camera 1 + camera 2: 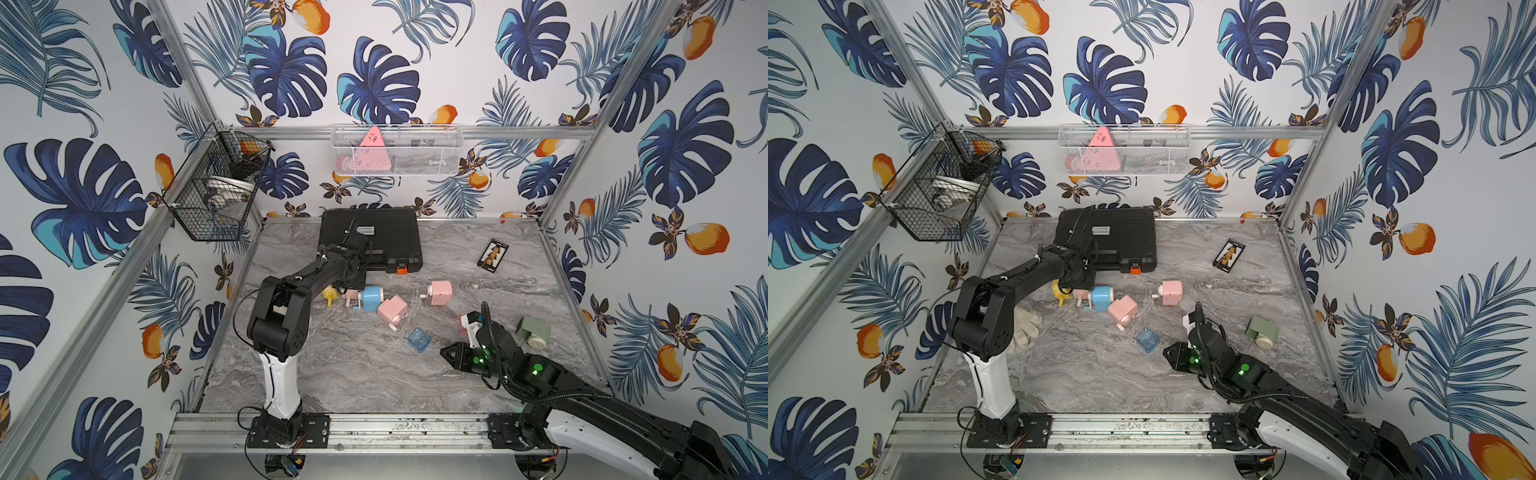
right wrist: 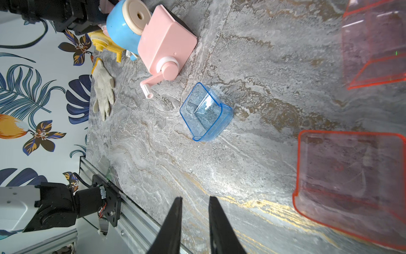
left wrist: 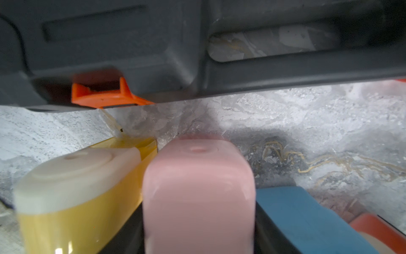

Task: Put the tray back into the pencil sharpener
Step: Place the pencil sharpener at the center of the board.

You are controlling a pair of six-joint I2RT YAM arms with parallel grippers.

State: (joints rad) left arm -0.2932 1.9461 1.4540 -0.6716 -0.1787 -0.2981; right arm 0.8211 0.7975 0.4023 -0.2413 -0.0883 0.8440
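My left gripper (image 3: 198,231) is shut on a pink pencil sharpener (image 3: 198,187), close to the table beside the black case; in both top views the arm hides most of it. A clear blue tray (image 1: 419,340) (image 2: 205,112) lies loose mid-table. Two clear red trays (image 2: 373,44) (image 2: 351,187) lie on the marble beside my right gripper (image 2: 195,198). That gripper is open by a narrow gap, holds nothing and hovers right of the blue tray (image 1: 1147,340). The right gripper (image 1: 451,353) points left.
Left of centre stands a cluster: a yellow sharpener (image 1: 329,295), a blue sharpener (image 1: 372,298) and a second pink sharpener (image 1: 392,311). A third pink one (image 1: 440,292) and a green one (image 1: 534,331) stand apart. The black case (image 1: 372,237) is at the back, and a glove (image 1: 1025,328) lies at the left.
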